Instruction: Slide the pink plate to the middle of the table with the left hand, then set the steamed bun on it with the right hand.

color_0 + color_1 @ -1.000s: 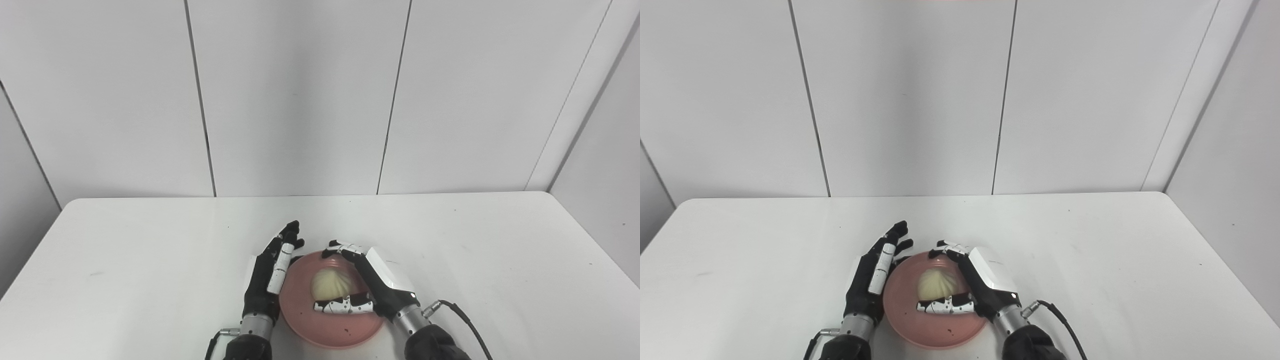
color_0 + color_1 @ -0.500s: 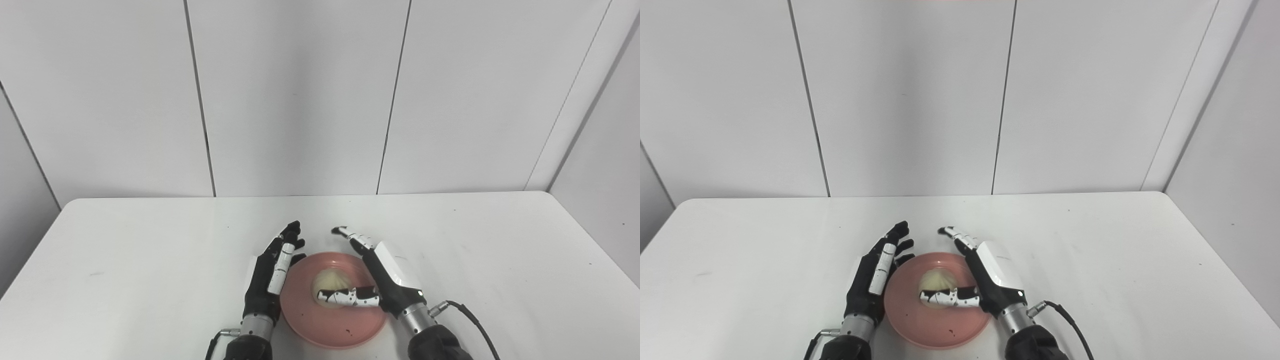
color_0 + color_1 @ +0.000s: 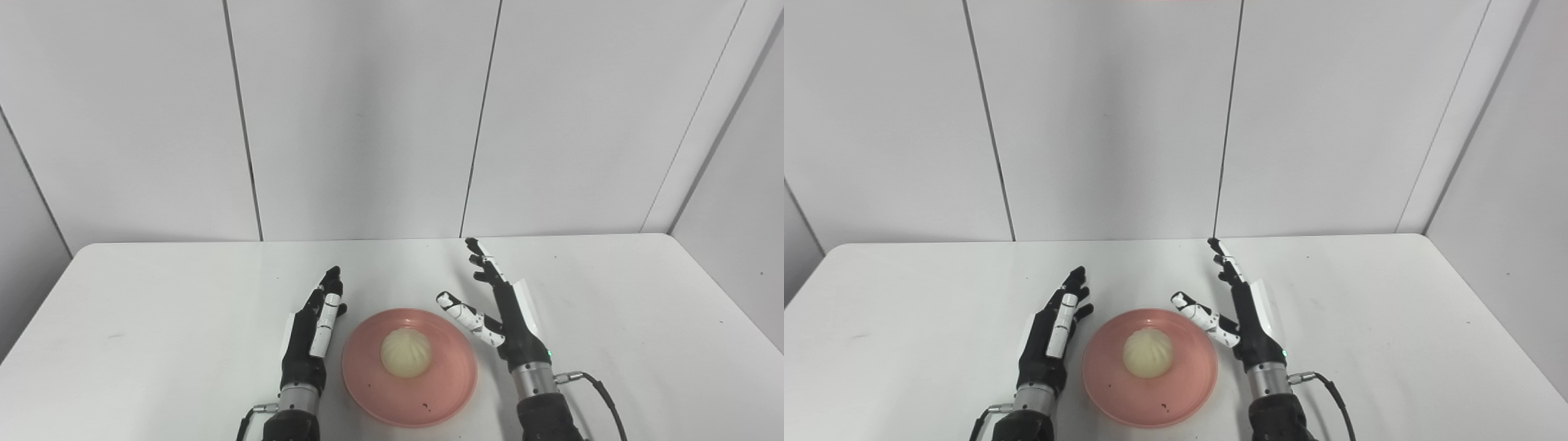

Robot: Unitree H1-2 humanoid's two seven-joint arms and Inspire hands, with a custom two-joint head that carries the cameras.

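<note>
The pink plate point(image 3: 429, 404) lies on the white table point(image 3: 153, 318), near the front edge at the middle. A pale steamed bun point(image 3: 405, 360) rests at the plate's centre, untouched by either hand. My left hand point(image 3: 312, 331) stands edge-on just left of the plate, open, fingers straight and apart from the rim. To the right of the plate my right hand point(image 3: 502, 312) is raised, open, with fingers pointing up and away and the thumb stretched toward the plate.
The table's back edge meets a grey panelled wall point(image 3: 367, 122). A cable point(image 3: 603, 392) trails from the right wrist. Bare tabletop lies on both sides and behind the plate.
My right hand let go of the bun, opened wide and drew back to the right of the plate. The left hand shifted a little left, away from the rim. The bun stays on the plate.
</note>
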